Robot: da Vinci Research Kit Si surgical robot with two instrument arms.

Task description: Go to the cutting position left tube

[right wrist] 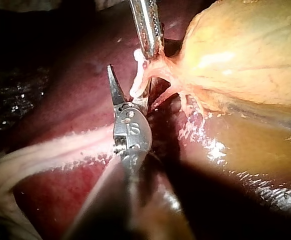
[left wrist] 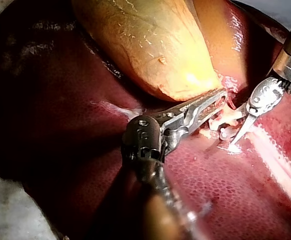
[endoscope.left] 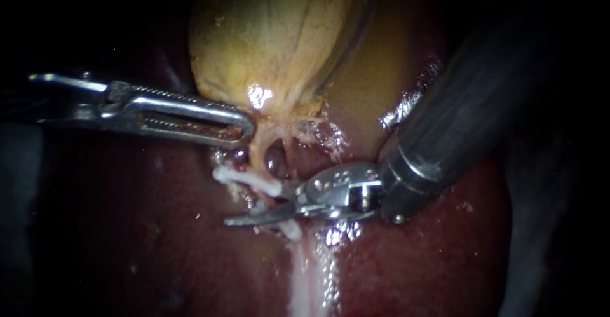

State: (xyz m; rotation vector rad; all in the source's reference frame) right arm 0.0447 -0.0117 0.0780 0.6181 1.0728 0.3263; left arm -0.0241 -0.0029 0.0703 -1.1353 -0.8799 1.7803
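1. The left instrument [endoscope.left: 248,128] is clamping its jaws on the neck of the gallbladder [endoscope.left: 273,37]. This is judged to be holding the left tube [endoscope.left: 257,157] stretched and exposed.
2. The right instrument [endoscope.left: 257,214] is lying low over the liver [endoscope.left: 413,260] with its blades parted and gripping nothing. One blade is sitting just beside the white clips [endoscope.left: 248,178], probably lining up the cut.
3. The left tube is hanging from the gallbladder neck toward the liver. Its long axis is running near upright in the endoscope view, crosswise to the blades.
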